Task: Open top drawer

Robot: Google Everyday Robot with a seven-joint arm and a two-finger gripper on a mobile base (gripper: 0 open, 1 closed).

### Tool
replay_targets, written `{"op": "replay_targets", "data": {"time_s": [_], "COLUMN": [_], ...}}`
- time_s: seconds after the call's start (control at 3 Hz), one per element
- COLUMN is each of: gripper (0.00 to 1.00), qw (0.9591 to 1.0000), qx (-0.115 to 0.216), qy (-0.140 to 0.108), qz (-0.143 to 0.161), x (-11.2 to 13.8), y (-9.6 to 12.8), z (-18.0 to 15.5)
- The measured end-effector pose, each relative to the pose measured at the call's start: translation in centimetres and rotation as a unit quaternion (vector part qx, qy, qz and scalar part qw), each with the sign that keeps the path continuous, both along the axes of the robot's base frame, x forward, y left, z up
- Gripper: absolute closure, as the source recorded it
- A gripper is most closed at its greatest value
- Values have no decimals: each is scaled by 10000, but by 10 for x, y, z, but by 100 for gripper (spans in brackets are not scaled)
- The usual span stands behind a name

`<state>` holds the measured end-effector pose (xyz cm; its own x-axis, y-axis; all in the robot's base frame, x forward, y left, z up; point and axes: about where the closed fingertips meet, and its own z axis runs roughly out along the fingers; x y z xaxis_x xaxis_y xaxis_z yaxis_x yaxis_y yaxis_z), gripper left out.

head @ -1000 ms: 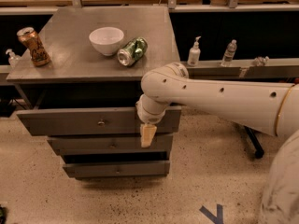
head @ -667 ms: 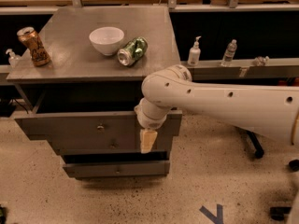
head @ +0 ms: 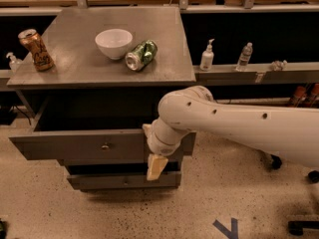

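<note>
My arm reaches in from the right of the grey cabinet and crosses its front right corner. The top drawer stands well forward of the cabinet body, with a dark cavity behind its long flat front; I judge the opening largely done. Being sheet metal, it should be stiff, fairly heavy and smooth-faced, and should slide straight if drawn evenly. A lower drawer sits further back beneath it. On the cabinet top rest a white bowl, a green can lying just beside it, and an upright brown can near the left edge. My gripper hangs at the right end of the drawer front; whether it is open or closed, or holds anything, I cannot tell. The small round knob at the centre of the front is the natural hold, well left of my gripper.
</note>
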<state>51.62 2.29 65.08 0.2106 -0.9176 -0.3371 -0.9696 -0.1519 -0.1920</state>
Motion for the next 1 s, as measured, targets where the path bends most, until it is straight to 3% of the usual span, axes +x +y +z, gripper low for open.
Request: {"op": "replay_targets", "data": {"time_s": [1.0], "gripper": [22], "qw": [10000], "qx": [15], "qy": [26], "qz": [-5], "x": [-3], "y": [0], "z": [6]}}
